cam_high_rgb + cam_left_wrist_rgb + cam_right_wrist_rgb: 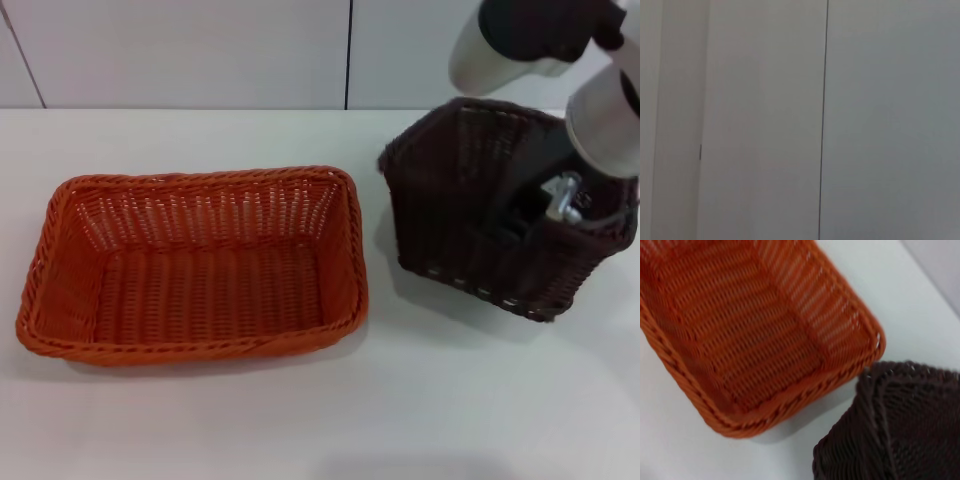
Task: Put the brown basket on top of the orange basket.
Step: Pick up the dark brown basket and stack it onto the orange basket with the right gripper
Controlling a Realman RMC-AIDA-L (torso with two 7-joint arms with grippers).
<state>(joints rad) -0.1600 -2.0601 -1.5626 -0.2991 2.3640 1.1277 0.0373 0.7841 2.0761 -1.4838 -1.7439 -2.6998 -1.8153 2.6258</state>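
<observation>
We are seeing the orange basket (195, 265) sitting flat at lower left of the head view. At right, our right gripper (562, 205) is clamping the tilted brown basket (470, 215) by its wall (left arm out of view); it could slip or snag rims.

My head camera looks forward and down over the worktop (300, 420). My right wrist camera sits close above, sharing with it the orange basket (750, 325) and brown basket (900, 425). My left wrist camera faces only a blank wall (890, 120).
</observation>
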